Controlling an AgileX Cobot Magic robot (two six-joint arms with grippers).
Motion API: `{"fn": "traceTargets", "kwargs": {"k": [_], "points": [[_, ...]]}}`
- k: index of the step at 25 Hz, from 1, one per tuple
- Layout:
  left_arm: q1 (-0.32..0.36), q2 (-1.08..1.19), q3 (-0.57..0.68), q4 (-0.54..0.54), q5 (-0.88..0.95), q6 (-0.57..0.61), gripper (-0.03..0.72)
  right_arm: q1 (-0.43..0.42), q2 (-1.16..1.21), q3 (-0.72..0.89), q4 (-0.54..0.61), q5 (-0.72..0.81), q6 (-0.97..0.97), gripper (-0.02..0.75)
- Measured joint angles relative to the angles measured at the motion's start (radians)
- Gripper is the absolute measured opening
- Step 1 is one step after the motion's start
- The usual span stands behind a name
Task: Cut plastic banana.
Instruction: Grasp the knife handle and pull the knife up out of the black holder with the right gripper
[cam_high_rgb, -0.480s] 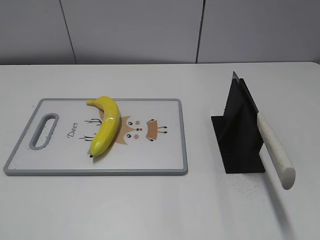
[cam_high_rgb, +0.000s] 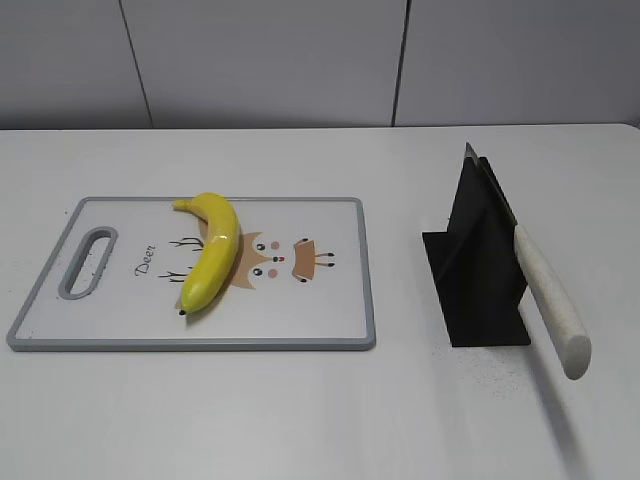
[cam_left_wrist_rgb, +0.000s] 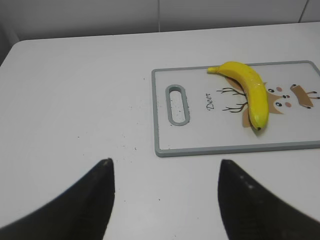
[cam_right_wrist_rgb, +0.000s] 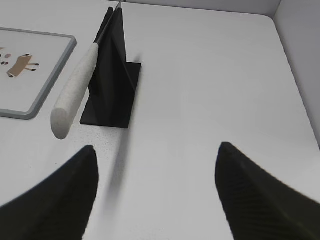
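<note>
The plastic banana (cam_high_rgb: 212, 250) is bright yellow and curved and lies whole on a white cutting board (cam_high_rgb: 320, 325) with a grey rim and a deer picture. It also shows in the left wrist view (cam_left_wrist_rgb: 250, 92). A knife with a white handle (cam_high_rgb: 550, 298) rests slanted in a black stand (cam_high_rgb: 480, 290), handle towards the front; it also shows in the right wrist view (cam_right_wrist_rgb: 75, 90). My left gripper (cam_left_wrist_rgb: 162, 162) is open and empty over bare table, short of the board's near edge. My right gripper (cam_right_wrist_rgb: 156, 147) is open and empty, right of and in front of the knife handle. Neither gripper shows in the exterior view.
The board (cam_left_wrist_rgb: 165, 150) has a slot handle (cam_high_rgb: 88, 262) at its left end. The white table (cam_high_rgb: 320, 420) ends at a grey wall behind. The table's right edge (cam_right_wrist_rgb: 287, 65) runs well to the right of the stand (cam_right_wrist_rgb: 112, 85).
</note>
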Motion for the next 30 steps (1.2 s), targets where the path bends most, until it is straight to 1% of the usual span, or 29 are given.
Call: {"fn": "traceTargets", "kwargs": {"k": [5,16,18,22,30], "points": [[0.000,0.000,0.000,0.000,0.000,0.000,0.604,0.000,0.000,0.000,-0.064,-0.002,-0.034,0.571],[0.000,0.000,0.000,0.000,0.000,0.000,0.592,0.000,0.000,0.000,-0.068,-0.002,-0.037,0.571],[0.000,0.000,0.000,0.000,0.000,0.000,0.592,0.000,0.000,0.000,-0.048,-0.002,-0.037,0.571],[0.000,0.000,0.000,0.000,0.000,0.000,0.592,0.000,0.000,0.000,0.042,-0.001,-0.037,0.571],[0.000,0.000,0.000,0.000,0.000,0.000,0.592,0.000,0.000,0.000,0.061,-0.001,-0.037,0.571]]}}
